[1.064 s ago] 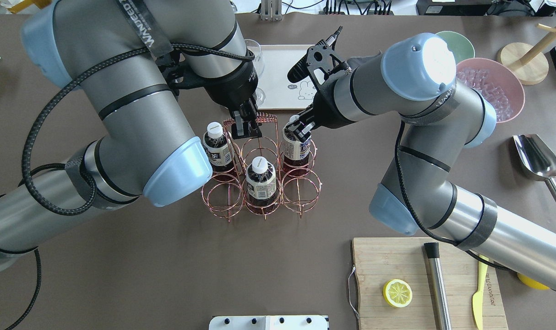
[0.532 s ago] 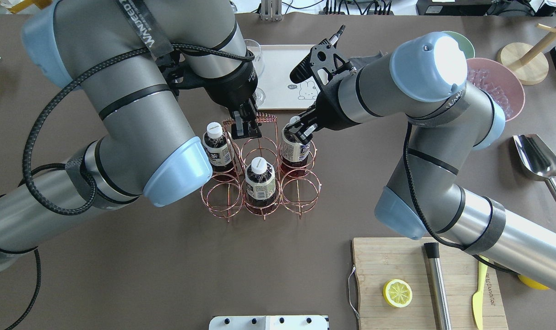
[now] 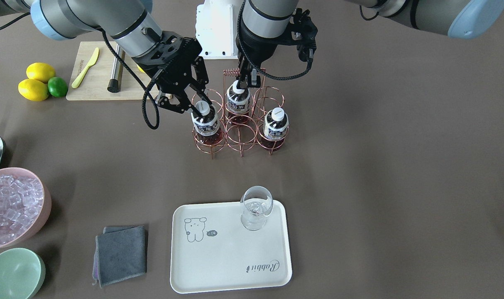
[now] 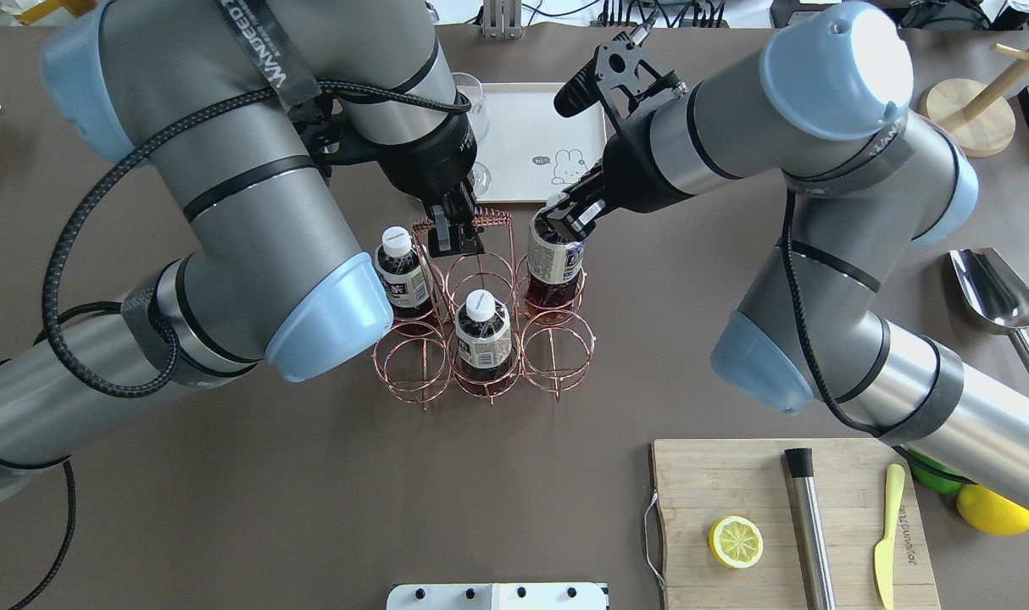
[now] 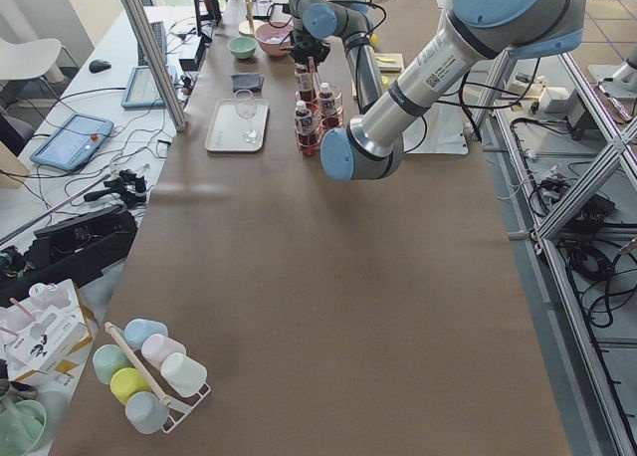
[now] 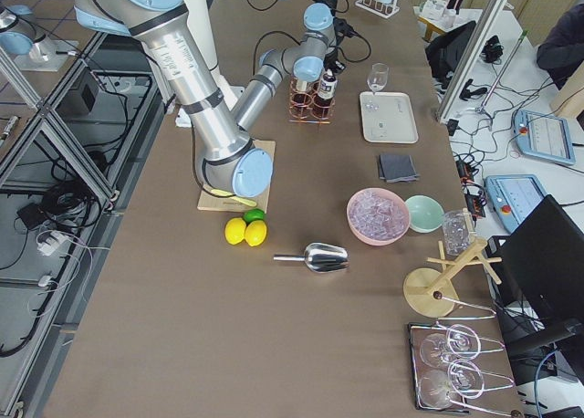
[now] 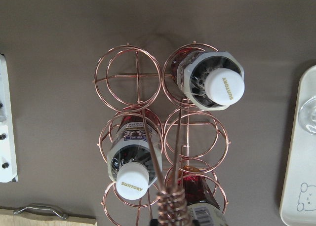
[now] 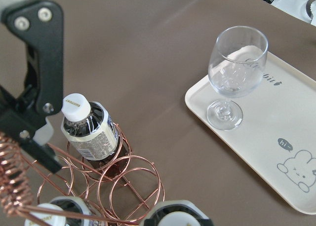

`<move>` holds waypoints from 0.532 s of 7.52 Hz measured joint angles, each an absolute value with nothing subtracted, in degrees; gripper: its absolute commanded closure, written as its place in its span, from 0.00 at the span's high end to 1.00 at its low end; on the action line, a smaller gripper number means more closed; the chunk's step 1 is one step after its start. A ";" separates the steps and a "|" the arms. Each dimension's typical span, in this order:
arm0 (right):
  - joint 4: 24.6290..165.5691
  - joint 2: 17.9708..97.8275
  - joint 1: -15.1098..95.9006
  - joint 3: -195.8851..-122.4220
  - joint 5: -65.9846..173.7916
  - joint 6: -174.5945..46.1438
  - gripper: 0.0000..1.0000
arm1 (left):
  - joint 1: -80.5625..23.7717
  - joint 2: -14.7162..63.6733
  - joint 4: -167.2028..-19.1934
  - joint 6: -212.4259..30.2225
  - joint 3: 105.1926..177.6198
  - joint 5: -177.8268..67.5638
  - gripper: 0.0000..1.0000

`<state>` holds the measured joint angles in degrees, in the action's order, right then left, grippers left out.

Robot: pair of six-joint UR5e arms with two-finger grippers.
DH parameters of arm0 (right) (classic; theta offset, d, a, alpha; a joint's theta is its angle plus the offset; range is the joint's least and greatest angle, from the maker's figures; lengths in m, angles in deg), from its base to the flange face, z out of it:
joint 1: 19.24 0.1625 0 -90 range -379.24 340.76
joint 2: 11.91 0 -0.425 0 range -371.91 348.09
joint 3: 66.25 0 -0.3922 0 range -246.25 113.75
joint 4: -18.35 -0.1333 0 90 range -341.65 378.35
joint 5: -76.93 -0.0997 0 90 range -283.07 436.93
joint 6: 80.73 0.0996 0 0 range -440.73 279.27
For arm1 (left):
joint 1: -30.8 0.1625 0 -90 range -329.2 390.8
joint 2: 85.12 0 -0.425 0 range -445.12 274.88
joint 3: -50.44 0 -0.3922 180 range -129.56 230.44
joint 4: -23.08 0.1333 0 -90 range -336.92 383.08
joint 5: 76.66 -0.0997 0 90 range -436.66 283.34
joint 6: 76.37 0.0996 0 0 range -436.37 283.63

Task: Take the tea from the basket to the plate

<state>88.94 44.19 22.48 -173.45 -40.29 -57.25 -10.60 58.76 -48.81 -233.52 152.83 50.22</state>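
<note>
1. Brown table [image 4: 226, 474] carries the copper wire basket [image 4: 413, 360] at centre frame in the overhead view, with the cream plate [image 4: 523, 127] above it near the top edge.
2. In that view the right end effector [image 4: 563, 219] is clamped on the capped neck of the tea [image 4: 555, 263], which stands in the basket's upper right ring.
3. Against the earlier overhead pictures, this bottle sits higher and more of its label shows. Its dark base is still inside the ring.
4. The right arm has risen too. Its pale blue elbow cap now lies near the top right of the frame, covering the bowls seen there before.
5. A lemon and a lime, hidden earlier, now show at the lower right edge beside the wooden cutting board [image 4: 735, 491].
6. The left end effector [image 4: 453, 240] remains closed on the basket's coiled handle, unmoved from before.
7. Two other bottles [image 4: 483, 335] stay in their rings, one at upper left, one at lower middle.
8. A stemmed glass [image 3: 256, 207] stands on the plate's corner in the front view, well apart from the basket.
</note>
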 measured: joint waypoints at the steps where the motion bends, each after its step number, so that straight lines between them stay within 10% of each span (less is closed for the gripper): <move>1: 89.32 44.08 23.92 -173.71 -41.60 -57.35 0.00 | -10.60 58.76 -48.81 -233.52 152.83 50.19 0.00; 4: 93.12 41.00 29.03 -173.90 -46.76 -57.39 0.00 | -10.60 58.76 -48.81 -233.52 152.83 50.19 0.00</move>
<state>93.12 41.00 29.03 -173.90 -46.76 -57.39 -10.60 58.76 -48.81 -233.52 152.83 50.19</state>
